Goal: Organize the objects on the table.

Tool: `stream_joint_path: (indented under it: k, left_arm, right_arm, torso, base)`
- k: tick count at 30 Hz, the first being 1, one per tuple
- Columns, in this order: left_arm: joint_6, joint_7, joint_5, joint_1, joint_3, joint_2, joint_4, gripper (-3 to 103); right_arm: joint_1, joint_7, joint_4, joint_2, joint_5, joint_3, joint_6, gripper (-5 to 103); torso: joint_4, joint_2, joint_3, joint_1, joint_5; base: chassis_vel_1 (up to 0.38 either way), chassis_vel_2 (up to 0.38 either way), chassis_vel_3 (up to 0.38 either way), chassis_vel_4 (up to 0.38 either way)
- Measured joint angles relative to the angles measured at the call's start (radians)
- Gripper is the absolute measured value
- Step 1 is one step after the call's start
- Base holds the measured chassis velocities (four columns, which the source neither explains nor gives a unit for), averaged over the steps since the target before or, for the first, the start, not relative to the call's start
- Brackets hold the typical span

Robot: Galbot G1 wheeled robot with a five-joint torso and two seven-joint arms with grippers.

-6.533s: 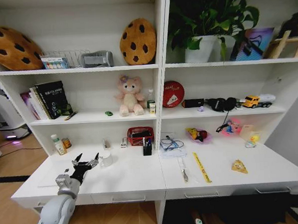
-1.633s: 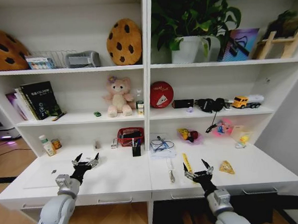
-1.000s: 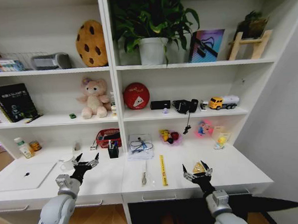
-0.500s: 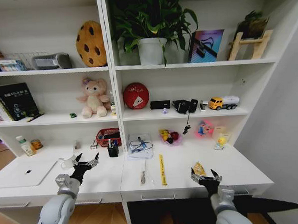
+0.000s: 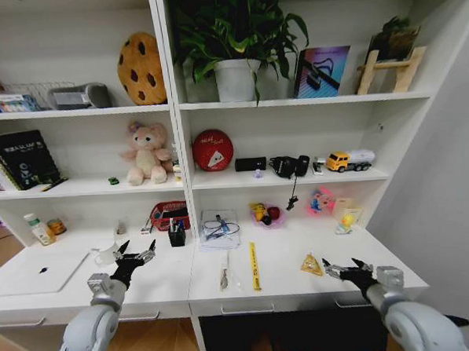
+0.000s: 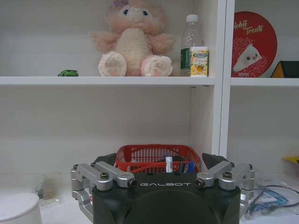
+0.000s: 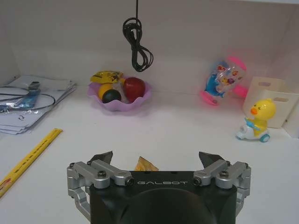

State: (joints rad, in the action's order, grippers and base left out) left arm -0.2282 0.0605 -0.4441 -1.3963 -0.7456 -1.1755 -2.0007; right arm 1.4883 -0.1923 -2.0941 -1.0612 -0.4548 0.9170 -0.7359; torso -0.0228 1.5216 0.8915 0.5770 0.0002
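Observation:
My left gripper [image 5: 136, 252] hovers open over the left half of the white table [image 5: 162, 288], close to a white cup [image 5: 106, 255] and right of the silver laptop [image 5: 31, 273]. In the left wrist view its fingers [image 6: 110, 161] stand apart before a red basket [image 6: 140, 153], with the cup [image 6: 16, 207] beside them. My right gripper [image 5: 342, 268] is open, low over the table's right end, just right of a yellow wedge [image 5: 311, 265]. The wedge [image 7: 145, 164] peeks out between the spread jaws. A yellow ruler [image 5: 253, 265] and a pen [image 5: 224, 270] lie mid-table. A green toy car [image 5: 113, 180] sits on the shelf.
A black pen holder [image 5: 177, 236], papers with cables [image 5: 219, 228], a purple fruit bowl [image 5: 266, 215], a pink toy [image 5: 322, 201] and a duck toy [image 5: 345, 221] line the back of the desk. A green-capped bottle [image 5: 36, 230] stands far left. A grey wall closes the right side.
My right gripper has swung to the right, from beside the yellow wedge to beyond it near the table's right end. The left gripper has held still. The view has shifted slightly.

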Motion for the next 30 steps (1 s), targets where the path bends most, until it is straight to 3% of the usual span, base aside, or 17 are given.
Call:
stream_joint_path:
  k: [13,22,28,30]
  left_arm:
    - [0.000,0.000,0.000,0.000,0.000,0.000,0.000,100]
    - [0.000,0.000,0.000,0.000,0.000,0.000,0.000,100]
    - [0.000,0.000,0.000,0.000,0.000,0.000,0.000,100]
    - [0.000,0.000,0.000,0.000,0.000,0.000,0.000,100]
  right_arm:
    - [-0.026,0.005,0.099,-0.005,0.036,-0.062,-0.007,100]
    - [-0.129,-0.050,0.236,0.031,0.058,-0.123,0.009,102]
    - [-0.166,-0.063,0.270,0.024,0.065,-0.161,0.011,84]
    - [-0.172,-0.063,0.278,0.023,0.065,-0.166,0.012,84]
  torso:
    - [-0.0003,0.000,0.000,0.000,-0.0002]
    - [-0.0003,0.000,0.000,0.000,-0.0001]
    - [-0.0002,0.000,0.000,0.000,-0.0002]
    - [-0.0002,0.000,0.000,0.000,-0.0003]
  base:
    - [0.000,0.000,0.000,0.000]
    - [0.000,0.000,0.000,0.000]
    - [0.000,0.000,0.000,0.000]
    - [0.000,0.000,0.000,0.000]
